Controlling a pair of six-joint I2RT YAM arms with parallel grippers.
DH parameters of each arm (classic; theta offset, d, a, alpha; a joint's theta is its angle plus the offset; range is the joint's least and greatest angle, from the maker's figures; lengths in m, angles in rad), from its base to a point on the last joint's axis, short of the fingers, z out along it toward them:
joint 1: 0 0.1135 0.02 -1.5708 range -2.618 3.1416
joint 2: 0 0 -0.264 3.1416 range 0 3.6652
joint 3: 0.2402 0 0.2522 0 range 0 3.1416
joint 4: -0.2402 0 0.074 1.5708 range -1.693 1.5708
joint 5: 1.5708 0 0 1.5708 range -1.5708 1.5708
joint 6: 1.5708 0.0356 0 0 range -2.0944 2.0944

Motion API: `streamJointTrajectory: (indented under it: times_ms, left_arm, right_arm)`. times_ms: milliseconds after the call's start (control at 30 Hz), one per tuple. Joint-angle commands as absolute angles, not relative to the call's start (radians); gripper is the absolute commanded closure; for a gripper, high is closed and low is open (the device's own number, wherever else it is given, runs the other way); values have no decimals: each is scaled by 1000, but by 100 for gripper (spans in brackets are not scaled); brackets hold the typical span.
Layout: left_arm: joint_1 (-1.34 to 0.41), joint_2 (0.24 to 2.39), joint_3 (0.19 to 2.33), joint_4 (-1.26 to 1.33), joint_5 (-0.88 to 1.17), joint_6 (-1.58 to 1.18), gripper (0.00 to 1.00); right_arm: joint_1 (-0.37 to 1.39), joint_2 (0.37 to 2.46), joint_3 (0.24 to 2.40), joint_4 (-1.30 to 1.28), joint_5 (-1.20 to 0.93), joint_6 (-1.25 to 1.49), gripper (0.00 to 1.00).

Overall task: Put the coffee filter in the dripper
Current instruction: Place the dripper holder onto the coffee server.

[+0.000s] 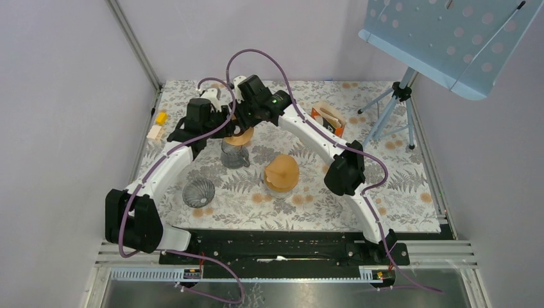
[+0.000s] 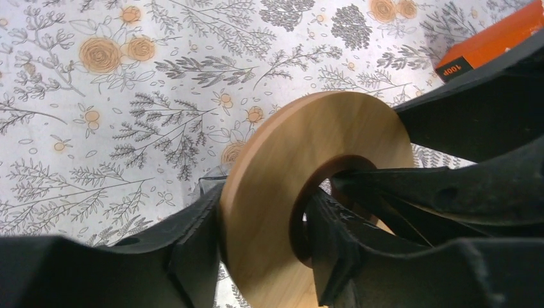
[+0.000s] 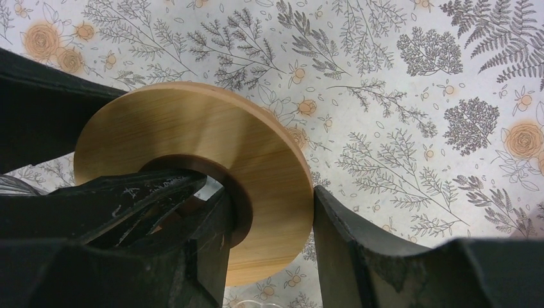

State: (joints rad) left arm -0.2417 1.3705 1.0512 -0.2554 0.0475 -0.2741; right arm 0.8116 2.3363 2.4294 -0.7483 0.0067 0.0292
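Wooden ring [image 1: 240,136], over the surface's far half, is clamped by both left pincer [image 2: 263,224] and right pincer [image 3: 269,218]; the brown coffee filter stack [image 1: 281,172] lies mid-surface, nearer the right arm.

Soft, even light falls from overhead in the top view. The worktop [image 1: 410,192] reads bright, and the arms throw only pale, fuzzy shadows close around the wooden ring [image 1: 240,136]. Fine detail there is slightly smeared.

In the left wrist view the wooden ring [image 2: 333,135] is sharp with a mild sheen, and its inner rim is in shade. The printed pattern above it is crisp, while the black fingers [image 2: 192,250] below it are underexposed and soft.

The right wrist view is equally bright. The pattern beyond the ring [image 3: 192,122] is clear, and the fingers [image 3: 359,244] below it are dark and blurred.
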Motion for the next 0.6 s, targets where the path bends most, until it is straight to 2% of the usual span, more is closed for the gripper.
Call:
streamJointTrajectory:
  times_ms: [0,133,567]
  left_arm:
    - [-236,1384,1097,-221,42,-222,56]
    - [-236,1385,1099,-226,44,-209,59]
    - [-183,1371,1087,-275,118,-194,62]
  right_arm:
    - [807,2243,2432,-717,-9,52,74]
    - [807,2231,2416,-719,-55,57,67]
    - [754,2104,2276,-660,-320,113,24]
